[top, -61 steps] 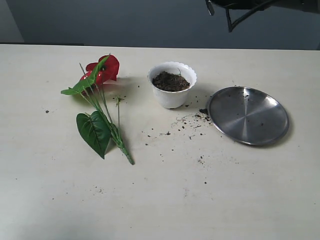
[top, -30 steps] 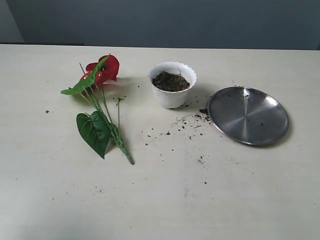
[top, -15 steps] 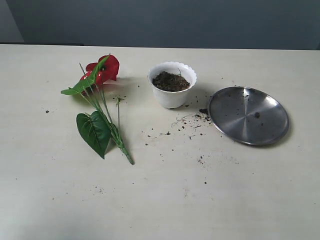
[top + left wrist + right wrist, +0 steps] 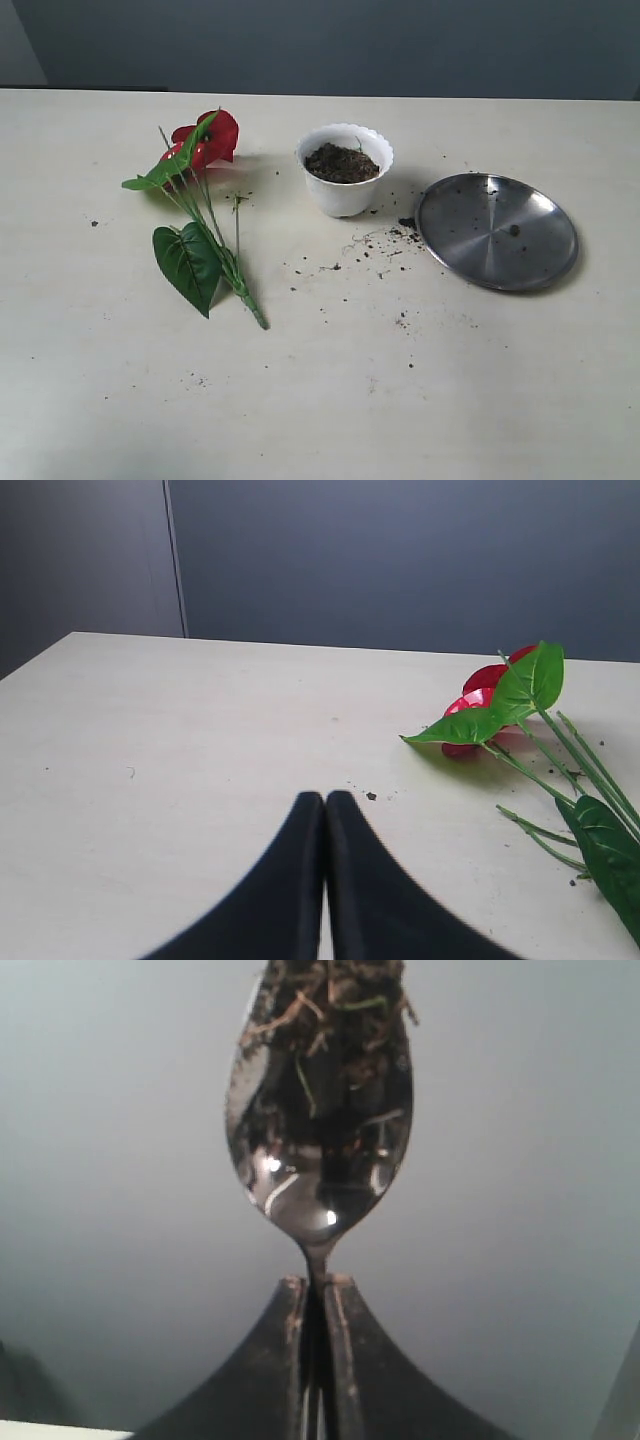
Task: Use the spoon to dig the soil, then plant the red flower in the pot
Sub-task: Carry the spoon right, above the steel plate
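Soil crumb newly on steel plate, three o'clock of pot; right gripper clamps soil-caked spoon; left gripper pinched together, empty. Digging underway.

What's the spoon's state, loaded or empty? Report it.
Loaded: dark soil with fibres lies in the bowl of the spoon.

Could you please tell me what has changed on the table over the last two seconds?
The dark arm at the top edge of the exterior view has pulled out of sight. A small crumb of soil has appeared on the steel plate. The flower, the pot and the loose specks on the table lie as before.
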